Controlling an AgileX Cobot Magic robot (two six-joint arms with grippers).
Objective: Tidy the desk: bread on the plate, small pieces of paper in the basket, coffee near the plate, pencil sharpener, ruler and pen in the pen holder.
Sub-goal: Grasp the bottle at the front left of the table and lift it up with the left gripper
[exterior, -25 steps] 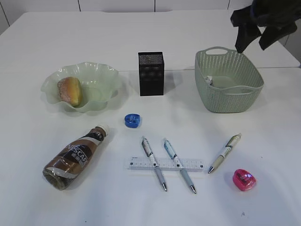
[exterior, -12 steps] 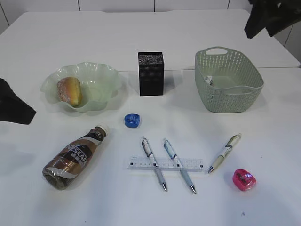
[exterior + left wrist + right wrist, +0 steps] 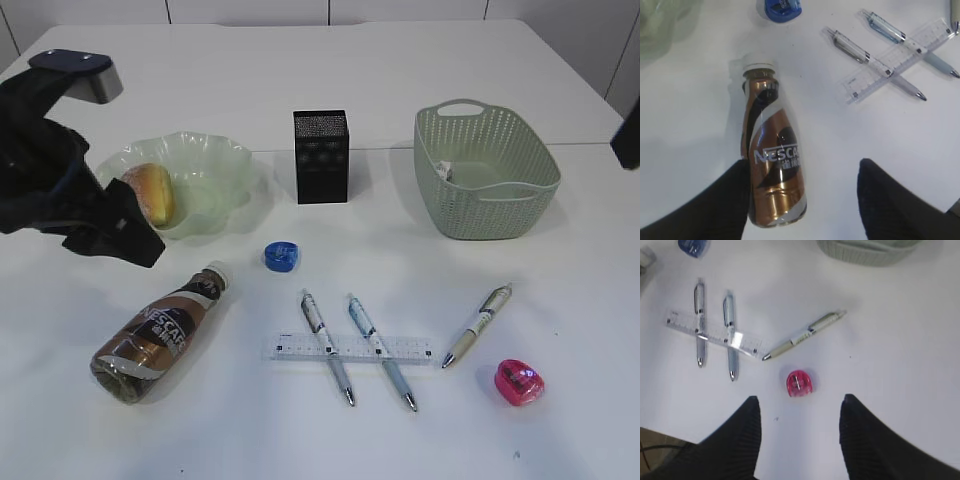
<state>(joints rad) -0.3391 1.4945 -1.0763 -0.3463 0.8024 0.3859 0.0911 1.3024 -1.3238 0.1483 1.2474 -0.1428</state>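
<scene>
Now the left arm's fingers (image 3: 802, 200), spread open and empty, have been brought over the coffee bottle (image 3: 771, 155), lying on the table (image 3: 580, 300) at five o'clock of the plate (image 3: 215, 190); pickup seems imminent.

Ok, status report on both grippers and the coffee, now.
Left gripper open above the coffee bottle, which lies on its side. Right gripper open, empty, above the pink sharpener. Nothing in the way.
</scene>
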